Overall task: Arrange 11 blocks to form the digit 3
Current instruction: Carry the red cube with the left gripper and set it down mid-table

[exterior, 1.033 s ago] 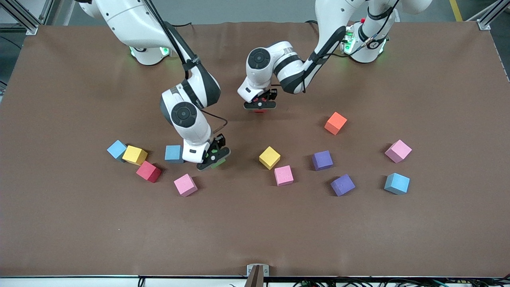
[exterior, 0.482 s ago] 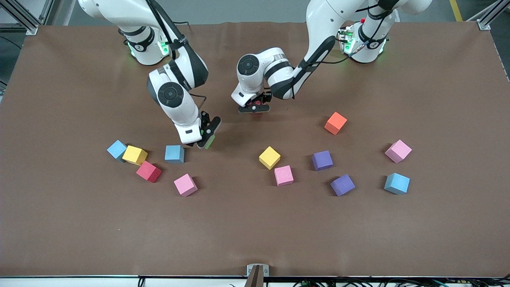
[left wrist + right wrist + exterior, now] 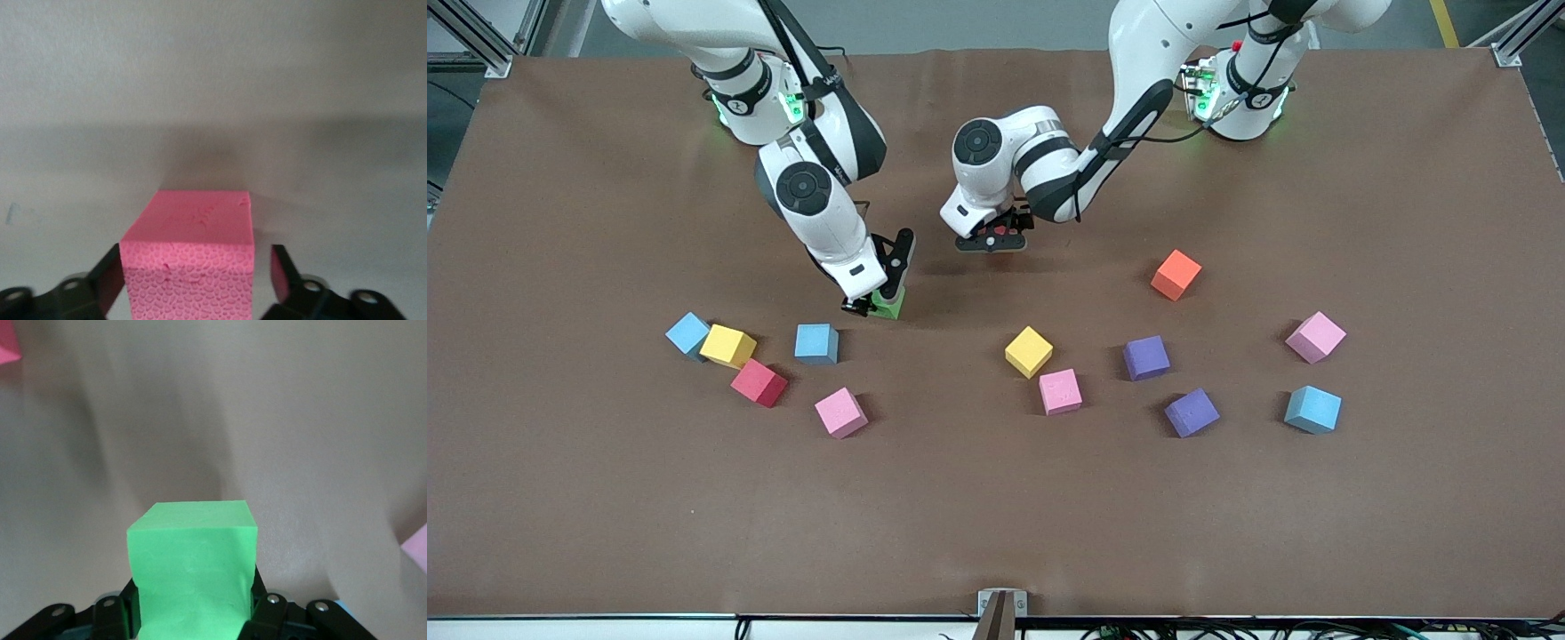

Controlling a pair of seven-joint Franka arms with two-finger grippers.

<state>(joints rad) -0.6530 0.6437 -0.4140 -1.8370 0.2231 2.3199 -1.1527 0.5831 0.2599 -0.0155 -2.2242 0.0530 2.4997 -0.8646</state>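
Right end effector [image 3: 880,298] clamped on green block [image 3: 192,560] – over bare tabletop [image 3: 996,498], near light blue block [image 3: 816,343]. Left end effector [image 3: 993,238] low at tabletop centre, fingers [image 3: 283,270] parted, clear of red block [image 3: 190,263] between them. Other blocks scattered nearer front camera.

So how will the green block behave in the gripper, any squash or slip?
Probably fairly firm: the green block looks flat and straight-edged where the right gripper pinches it, so expect little squash. Likely light for its size, as it looks like foam. Its matte skin should resist slipping, and its flat faces mean it shouldn't roll.
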